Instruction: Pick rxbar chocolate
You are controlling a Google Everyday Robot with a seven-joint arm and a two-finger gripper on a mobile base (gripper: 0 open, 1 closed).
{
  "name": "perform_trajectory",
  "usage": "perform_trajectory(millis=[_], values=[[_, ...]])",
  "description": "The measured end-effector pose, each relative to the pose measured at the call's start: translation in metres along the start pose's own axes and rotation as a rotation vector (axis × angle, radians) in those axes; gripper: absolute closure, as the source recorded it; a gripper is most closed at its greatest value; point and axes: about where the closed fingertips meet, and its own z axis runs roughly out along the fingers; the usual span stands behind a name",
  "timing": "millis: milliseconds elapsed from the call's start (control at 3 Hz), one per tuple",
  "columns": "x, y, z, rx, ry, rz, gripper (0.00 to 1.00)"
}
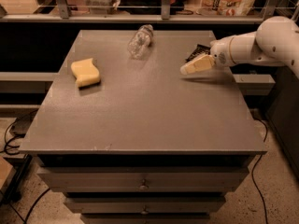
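Lying just behind the pincer, the rxbar chocolate bears unreadable print.

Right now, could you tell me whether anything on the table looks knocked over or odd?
Only the clear bottle, lying on its side near the back edge of the table. The sponge sits flat at left; the rxbar chocolate lies at right, partly hidden behind the low gripper.

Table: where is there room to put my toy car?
The whole front half of the grey table is bare. The middle between the yellow wavy sponge and the gripper is free too. Crowded: back right, where the gripper hangs by the small black-wrapped bar, and the clear plastic bottle at the back.
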Motion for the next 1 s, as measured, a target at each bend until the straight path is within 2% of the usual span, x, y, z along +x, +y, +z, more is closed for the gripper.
perform_trajectory(millis=[667,1000], values=[[-0.001,-0.026,0.007,0.04,-0.105,0.112,0.0],[0.005,-0.036,0.017,0.047,-0.118,0.161,0.0]])
